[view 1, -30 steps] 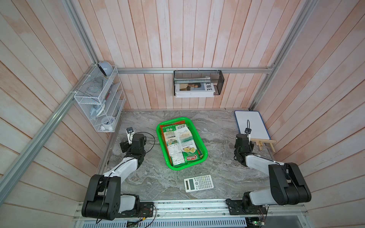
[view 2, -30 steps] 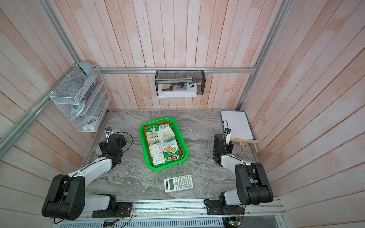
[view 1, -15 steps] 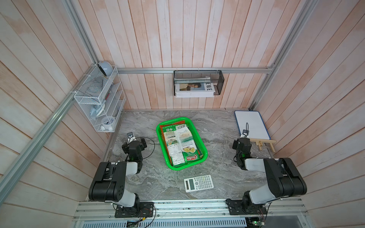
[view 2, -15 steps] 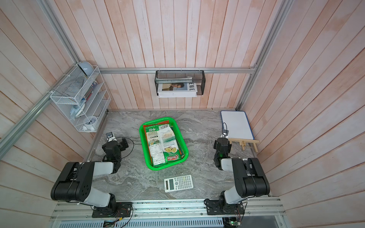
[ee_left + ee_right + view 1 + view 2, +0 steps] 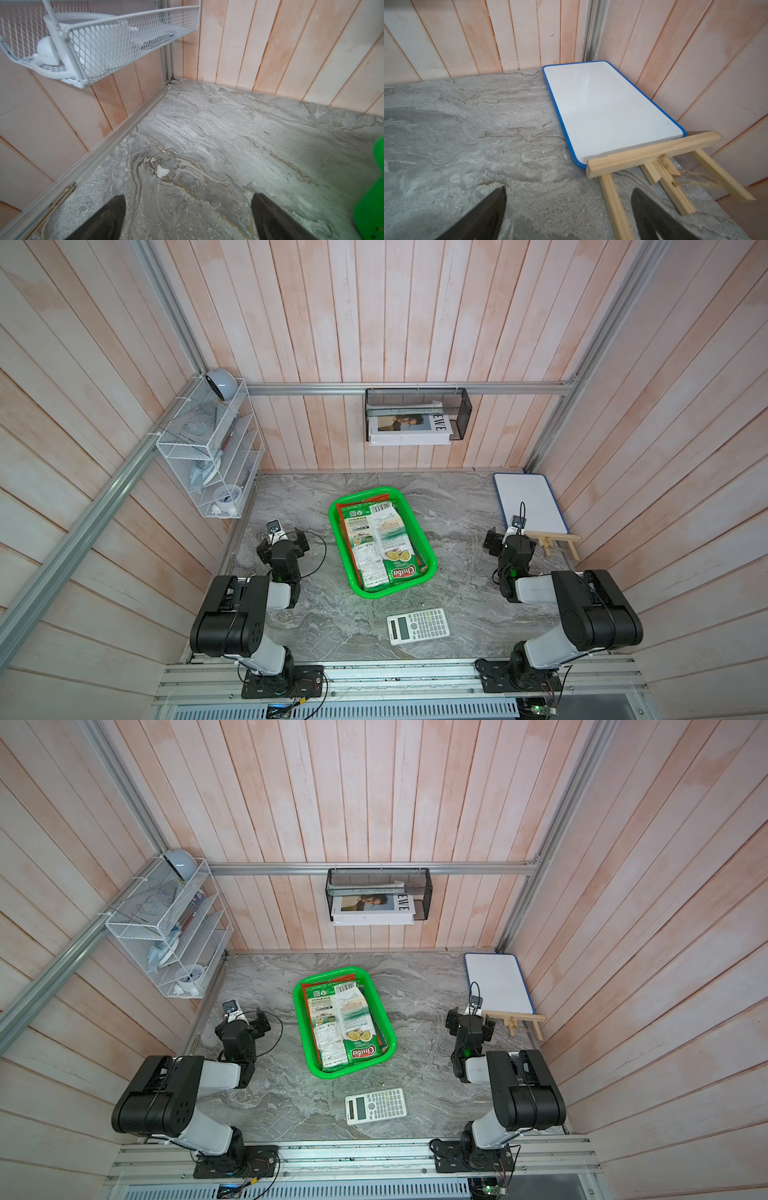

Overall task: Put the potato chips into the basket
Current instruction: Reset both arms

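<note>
Left hand is being shown with its jaws spread wide and nothing between them, low over the grey marbled surface near the left wall. In the left wrist view only bare surface is being framed between its fingers. Right hand is likewise being shown wide and unloaded, close to the whiteboard and the small wooden easel that is lying across the board's near end. Between the two arms, well apart from both, the green basket is sitting on the surface, and the potato chips are being carried inside it as an overlapping stack. A white-green "Chuba" bag is lying uppermost, a pale bag with printed labels is lying beside it, and an orange-red bag is showing at the far end. How many more are lying underneath cannot be told. A white calculator is lying outside the basket, nearer the robot. On the back wall, a magazine is being held in a black mesh holder. On the left wall, assorted pale items are being held in a white wire rack.
</note>
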`<state>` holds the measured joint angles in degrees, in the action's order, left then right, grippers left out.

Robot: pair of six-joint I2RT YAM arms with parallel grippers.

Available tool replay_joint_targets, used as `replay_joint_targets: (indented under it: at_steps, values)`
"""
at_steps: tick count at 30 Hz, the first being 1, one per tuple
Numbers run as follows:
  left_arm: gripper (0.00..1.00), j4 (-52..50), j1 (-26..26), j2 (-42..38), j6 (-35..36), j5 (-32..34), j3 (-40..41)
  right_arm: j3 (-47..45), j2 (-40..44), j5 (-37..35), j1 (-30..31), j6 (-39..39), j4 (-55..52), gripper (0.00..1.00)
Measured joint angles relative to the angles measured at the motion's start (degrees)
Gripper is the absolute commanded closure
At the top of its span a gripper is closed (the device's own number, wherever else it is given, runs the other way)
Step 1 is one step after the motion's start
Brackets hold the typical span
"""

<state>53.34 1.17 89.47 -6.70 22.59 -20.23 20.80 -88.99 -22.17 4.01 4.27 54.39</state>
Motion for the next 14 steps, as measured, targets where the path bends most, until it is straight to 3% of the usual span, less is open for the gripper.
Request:
replay_joint_targets:
  at_steps: [14]
  values:
    - [0.00, 0.28, 0.00, 0.00, 0.02, 0.22, 0.00, -0.02, -0.15, 2.58, -1.09, 0.07, 0.02, 0.02]
